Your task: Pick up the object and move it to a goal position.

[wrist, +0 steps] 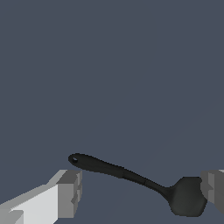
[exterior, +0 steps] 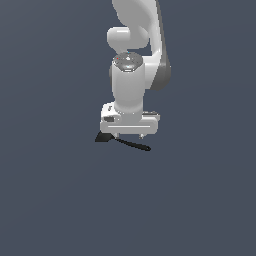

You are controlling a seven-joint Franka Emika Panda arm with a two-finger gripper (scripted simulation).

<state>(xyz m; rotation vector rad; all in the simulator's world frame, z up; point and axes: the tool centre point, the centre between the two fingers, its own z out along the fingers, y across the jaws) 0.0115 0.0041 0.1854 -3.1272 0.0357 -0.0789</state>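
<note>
The object is a small all-black spatula-like utensil (exterior: 131, 144) lying flat on the dark grey surface. Its broad head points to the exterior view's left and its thin handle to the right. My gripper (exterior: 129, 135) hangs straight down just above it, open and empty. In the wrist view the utensil (wrist: 118, 170) lies slantwise between the two grey fingers (wrist: 69, 192). Its head sits close to one finger and the handle's end lies near the other. I cannot tell whether the fingers touch it.
The plain dark grey surface (exterior: 55, 200) stretches all around the utensil. The white arm (exterior: 131, 85) rises above the gripper. No other object shows in either view.
</note>
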